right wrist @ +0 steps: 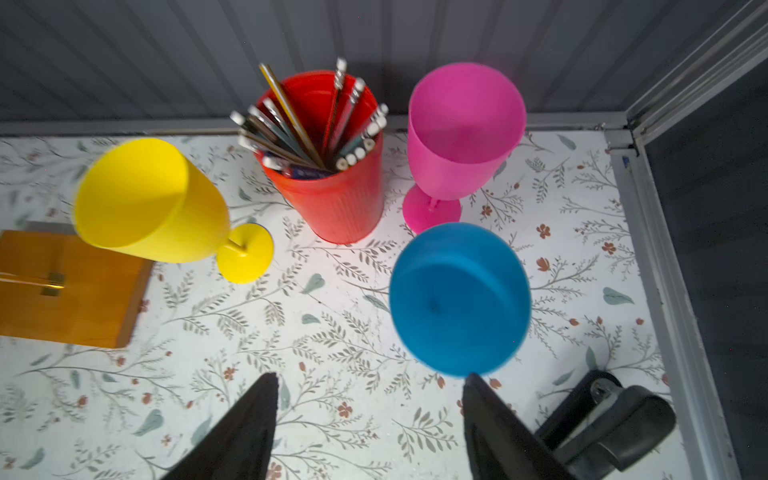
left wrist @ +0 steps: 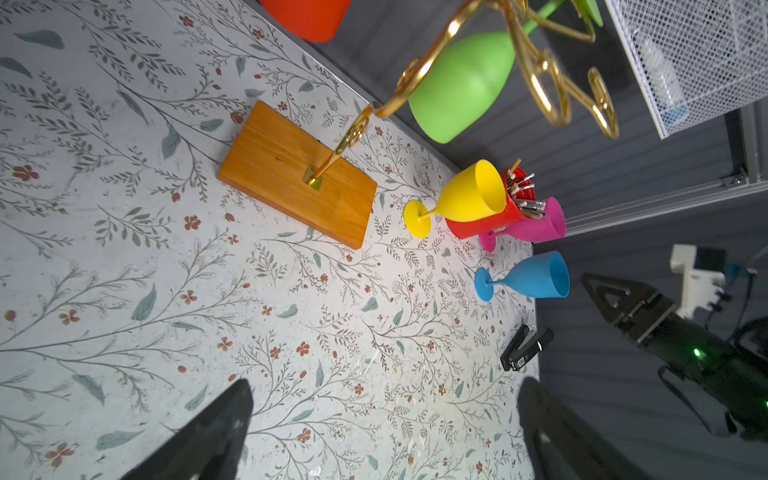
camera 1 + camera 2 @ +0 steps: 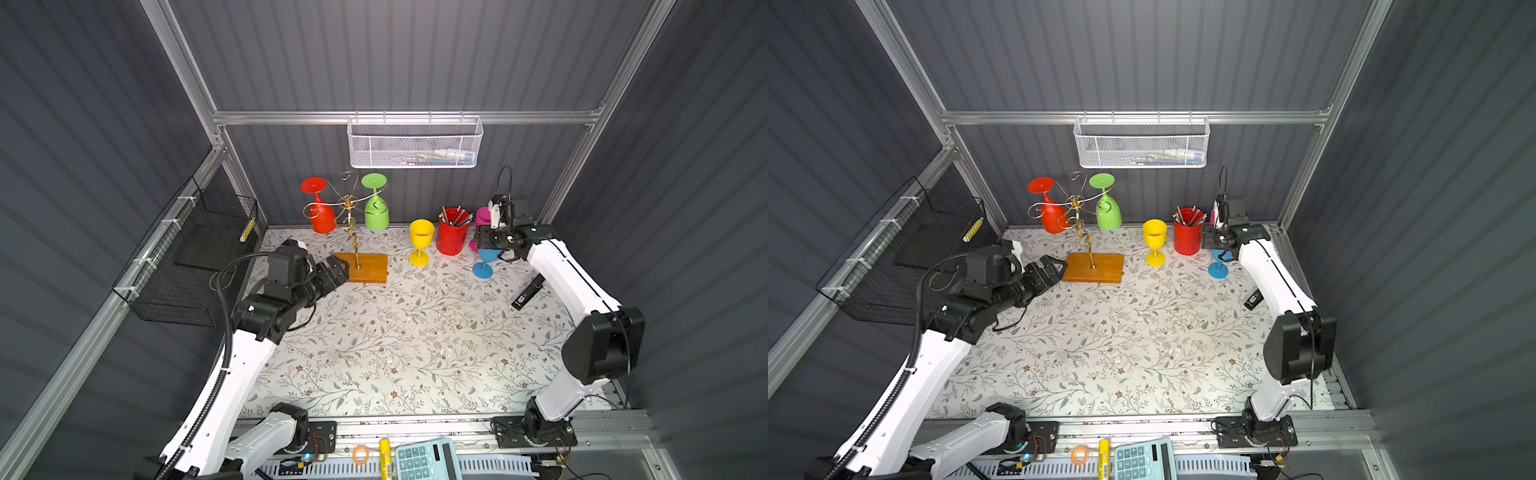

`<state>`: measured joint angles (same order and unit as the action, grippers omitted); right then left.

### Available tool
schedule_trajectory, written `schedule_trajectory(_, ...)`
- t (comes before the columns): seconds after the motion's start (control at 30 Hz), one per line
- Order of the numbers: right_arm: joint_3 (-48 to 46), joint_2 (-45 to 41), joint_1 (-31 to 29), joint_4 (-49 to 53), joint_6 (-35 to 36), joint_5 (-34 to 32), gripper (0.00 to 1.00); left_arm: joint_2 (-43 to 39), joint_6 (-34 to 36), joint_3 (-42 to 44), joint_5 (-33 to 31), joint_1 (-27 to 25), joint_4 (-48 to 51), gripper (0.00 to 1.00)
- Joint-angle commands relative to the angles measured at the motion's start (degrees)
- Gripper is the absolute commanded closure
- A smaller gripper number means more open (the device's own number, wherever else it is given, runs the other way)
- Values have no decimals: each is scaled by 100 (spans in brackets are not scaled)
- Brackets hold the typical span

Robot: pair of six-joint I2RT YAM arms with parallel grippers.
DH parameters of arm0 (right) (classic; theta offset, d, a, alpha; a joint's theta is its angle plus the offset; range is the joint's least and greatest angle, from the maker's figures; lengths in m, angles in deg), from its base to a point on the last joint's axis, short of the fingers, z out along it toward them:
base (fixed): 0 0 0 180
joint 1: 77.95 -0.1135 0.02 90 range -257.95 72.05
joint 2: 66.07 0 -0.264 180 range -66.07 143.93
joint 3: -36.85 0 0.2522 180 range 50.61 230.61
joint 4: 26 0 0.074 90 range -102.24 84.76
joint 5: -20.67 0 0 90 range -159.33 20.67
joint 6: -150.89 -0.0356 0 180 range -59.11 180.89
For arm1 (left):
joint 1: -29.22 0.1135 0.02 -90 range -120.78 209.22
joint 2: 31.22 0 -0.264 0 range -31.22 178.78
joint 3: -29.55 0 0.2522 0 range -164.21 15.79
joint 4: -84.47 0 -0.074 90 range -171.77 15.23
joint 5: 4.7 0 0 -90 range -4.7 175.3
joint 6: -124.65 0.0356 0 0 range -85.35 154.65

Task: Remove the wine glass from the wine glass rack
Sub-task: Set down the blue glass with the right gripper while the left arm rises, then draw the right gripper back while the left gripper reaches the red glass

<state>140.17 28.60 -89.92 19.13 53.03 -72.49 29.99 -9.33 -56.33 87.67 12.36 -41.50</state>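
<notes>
Readable text: none.
Calculator [image 3: 428, 459] key marks at 6 o'clock, yellow tube [image 3: 386, 457] print, black stapler [image 2: 524, 348] label: too small.

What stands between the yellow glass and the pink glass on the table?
The red cup of pencils stands between the yellow glass and the pink glass, clearest in the right wrist view.

The wine glass rack [image 2: 297, 174] stands on the floral table [image 2: 124, 249], its gold stem rising from the wooden base. A green wine glass [image 2: 461, 85] hangs bowl-down from its arms, and part of a red wine glass [image 2: 307, 16] shows beside it. Right of the base, by the far wall, a yellow glass [image 2: 469, 195], a red pencil cup [image 2: 478, 224] and a pink glass [image 2: 540, 224] stand close together. A blue glass [image 2: 532, 276] stands nearer, with a black stapler [image 2: 525, 347] nearer still. The left gripper [image 2: 384, 386] has its jaws spread wide, with nothing between them.
</notes>
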Motion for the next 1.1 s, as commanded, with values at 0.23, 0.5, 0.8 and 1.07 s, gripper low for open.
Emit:
schedule_trajectory(0.23,-1357,-1025,-992,-1225,-347,106,28,1503,495,-2709,300,477,714,5)
schedule_trajectory(0.5,-2134,-1520,-1836,-2002,-213,69,28,2630,526,-4275,500,1110,938,12)
schedule_trajectory(0.8,-2778,-1802,-2530,-2664,-7,46,29,3494,172,-4504,1017,1591,-105,25)
schedule_trajectory(1.07,-2909,-1834,-2792,-2812,63,55,29,3915,5,-4416,1230,1833,-871,30)
